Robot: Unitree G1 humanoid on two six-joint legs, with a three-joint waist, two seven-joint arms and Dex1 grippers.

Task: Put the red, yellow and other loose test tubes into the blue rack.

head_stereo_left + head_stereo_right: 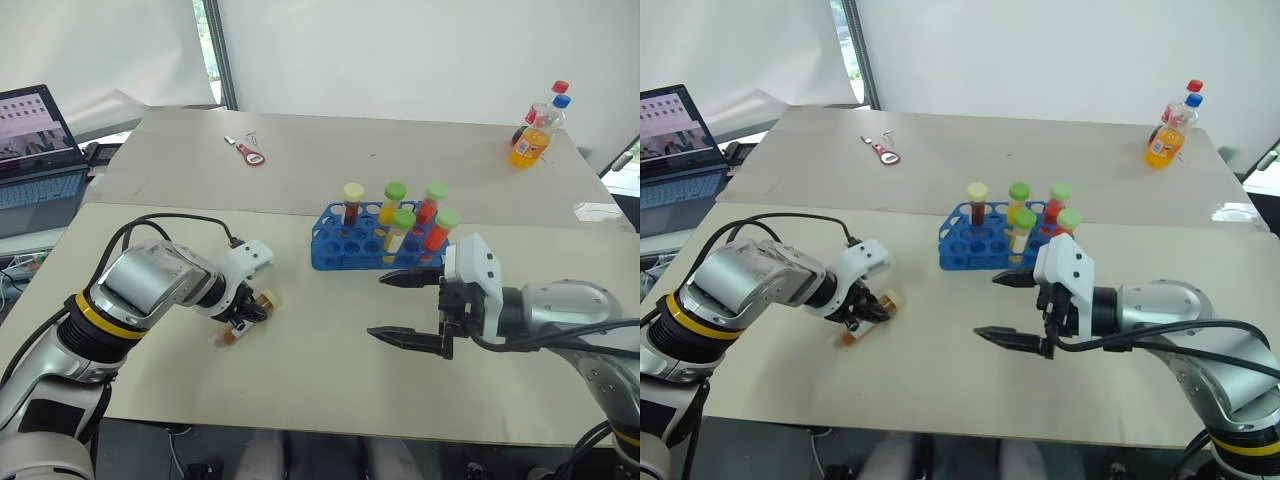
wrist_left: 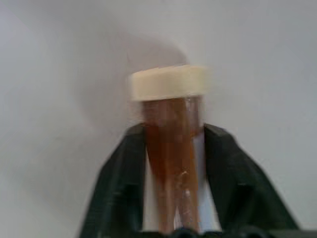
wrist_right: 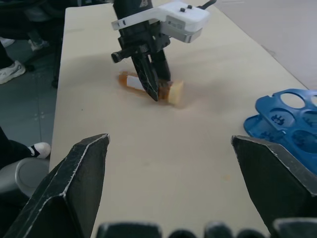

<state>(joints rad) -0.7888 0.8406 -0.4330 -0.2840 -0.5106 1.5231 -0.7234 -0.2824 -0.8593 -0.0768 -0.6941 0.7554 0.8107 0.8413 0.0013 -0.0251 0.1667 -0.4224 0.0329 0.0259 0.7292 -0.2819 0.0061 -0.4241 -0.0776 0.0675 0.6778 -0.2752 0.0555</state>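
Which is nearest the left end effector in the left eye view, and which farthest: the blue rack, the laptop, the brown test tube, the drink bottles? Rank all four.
1. Brown test tube, gripped by the left end effector.
2. Blue rack, to its right.
3. Laptop, far left.
4. Drink bottles, far right corner.

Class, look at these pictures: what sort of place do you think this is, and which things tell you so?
Probably a robot test or lab workspace, not a real chemistry lab. A plain table carries a blue rack of capped test tubes, drink bottles stand in the far corner, and an open laptop sits alongside.
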